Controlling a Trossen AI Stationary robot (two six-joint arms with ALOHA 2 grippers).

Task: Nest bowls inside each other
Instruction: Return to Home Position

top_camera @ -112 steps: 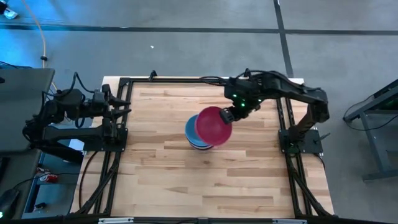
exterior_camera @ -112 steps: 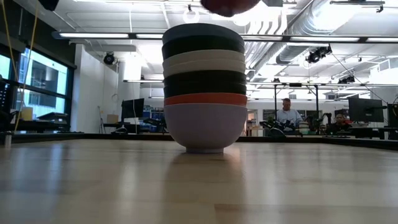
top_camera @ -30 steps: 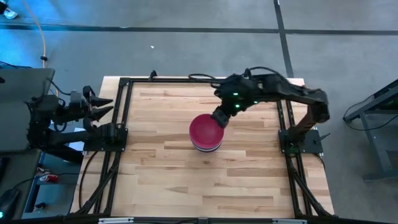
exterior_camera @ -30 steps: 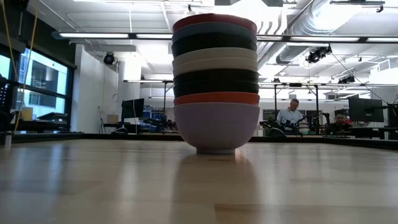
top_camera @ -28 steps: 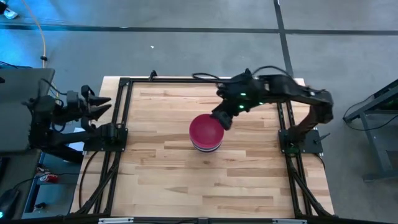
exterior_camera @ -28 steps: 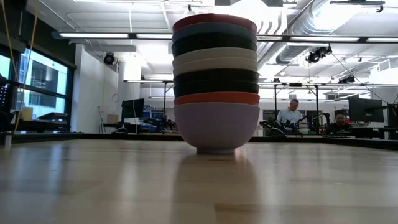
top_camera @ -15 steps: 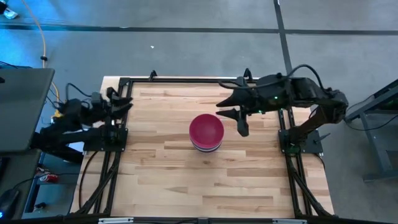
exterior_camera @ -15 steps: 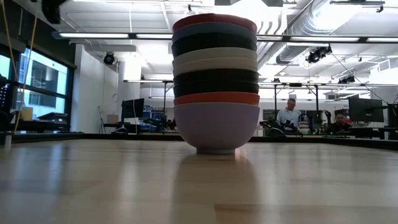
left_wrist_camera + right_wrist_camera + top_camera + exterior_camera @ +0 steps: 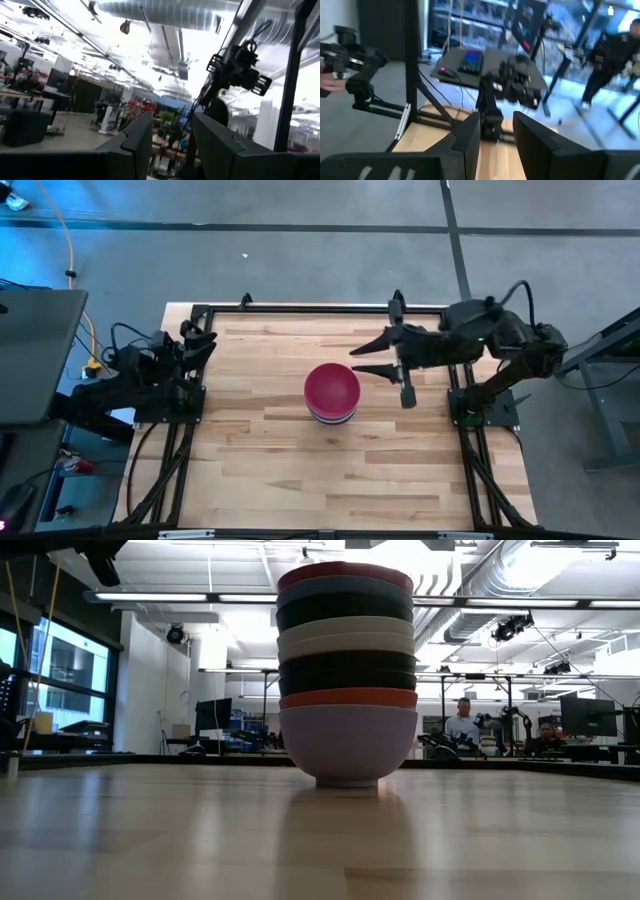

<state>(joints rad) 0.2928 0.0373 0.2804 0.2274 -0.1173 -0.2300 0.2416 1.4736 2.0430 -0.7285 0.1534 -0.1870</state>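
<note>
Spread and empty at 3 o'clock of the nested bowl stack (image 9: 332,392), the right gripper (image 9: 358,360) was best retracted without brushing it, the left gripper (image 9: 198,340), parted and empty, being parked at 9 o'clock.

The bowls (image 9: 332,392) sit nested in one stack mid-table (image 9: 260,465), right gripper (image 9: 353,361) near its right side, left gripper (image 9: 201,338) way over at the left edge.
</note>
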